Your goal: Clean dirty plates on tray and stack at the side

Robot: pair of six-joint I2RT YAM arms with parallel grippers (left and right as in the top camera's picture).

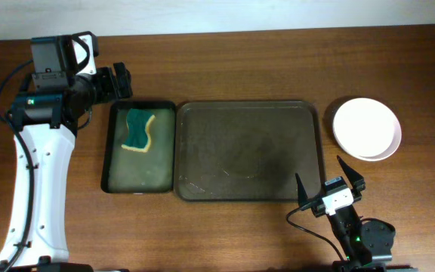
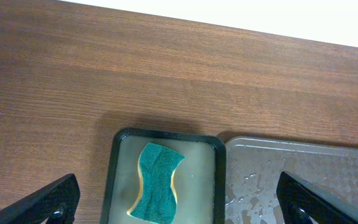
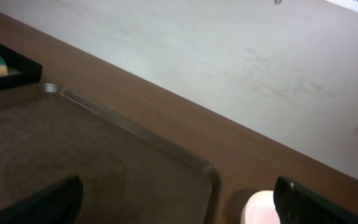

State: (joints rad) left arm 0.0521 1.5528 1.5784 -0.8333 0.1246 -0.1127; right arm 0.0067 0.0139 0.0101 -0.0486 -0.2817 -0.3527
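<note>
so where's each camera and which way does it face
Overhead: above the table, looking straight down; tray, plates, left arm and right arm show.
Left wrist: faces down at the sponge in the green tray; left fingers open at bottom corners.
Right wrist: low, looks across the tray toward the wall; right fingers open.
Both wrist views share the tray.

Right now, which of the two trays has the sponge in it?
The narrower dark tray, left of the wide brown tray. The green sponge lies in it; the brown one holds no sponge.

Green sponge (image 1: 139, 130), in narrow dark tray (image 1: 138, 172), possibly wet
</note>
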